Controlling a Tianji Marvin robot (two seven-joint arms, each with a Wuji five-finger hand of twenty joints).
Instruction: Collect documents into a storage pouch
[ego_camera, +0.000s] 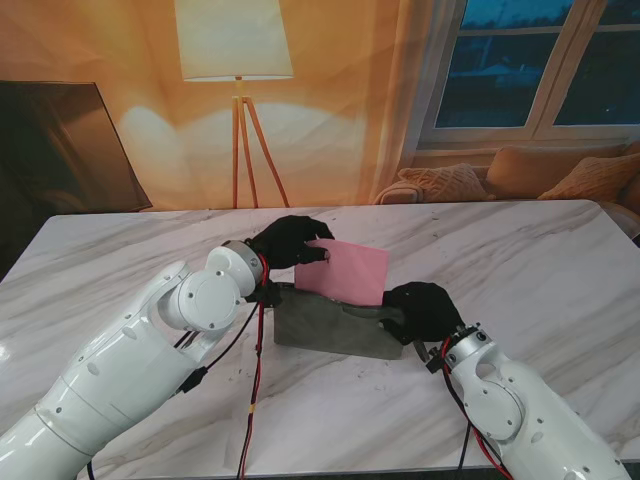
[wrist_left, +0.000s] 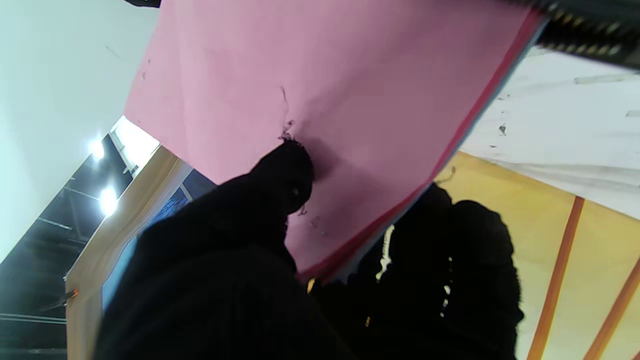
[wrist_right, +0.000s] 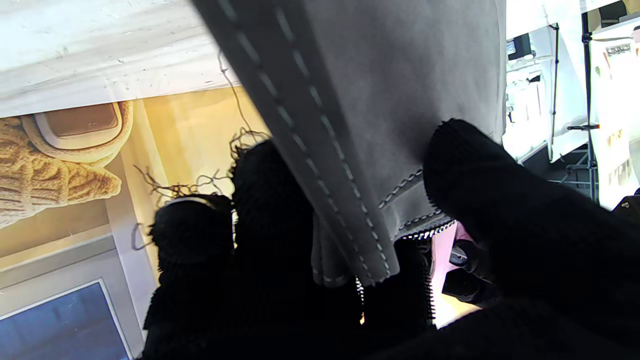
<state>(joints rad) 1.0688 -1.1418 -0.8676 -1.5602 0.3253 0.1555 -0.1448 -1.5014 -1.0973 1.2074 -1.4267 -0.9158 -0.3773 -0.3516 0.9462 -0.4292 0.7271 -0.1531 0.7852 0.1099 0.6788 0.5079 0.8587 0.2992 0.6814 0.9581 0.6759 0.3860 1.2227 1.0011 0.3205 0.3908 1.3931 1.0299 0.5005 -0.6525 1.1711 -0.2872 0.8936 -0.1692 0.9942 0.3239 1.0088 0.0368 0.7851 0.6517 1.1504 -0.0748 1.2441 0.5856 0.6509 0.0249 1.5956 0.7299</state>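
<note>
A pink sheet of paper (ego_camera: 345, 270) stands tilted with its lower edge inside the mouth of a grey felt pouch (ego_camera: 330, 328) at the middle of the marble table (ego_camera: 540, 250). My left hand (ego_camera: 288, 240), in a black glove, is shut on the sheet's upper left corner; in the left wrist view the thumb presses the pink sheet (wrist_left: 350, 100), and further sheet edges show behind it. My right hand (ego_camera: 425, 308) is shut on the pouch's right end, pinching the stitched grey edge of the pouch (wrist_right: 360, 125) by its zip.
A floor lamp (ego_camera: 236, 60) stands beyond the table's far edge, with a sofa and cushions (ego_camera: 520, 175) at the far right. Red and black cables (ego_camera: 255, 390) hang from my left arm over the table near me.
</note>
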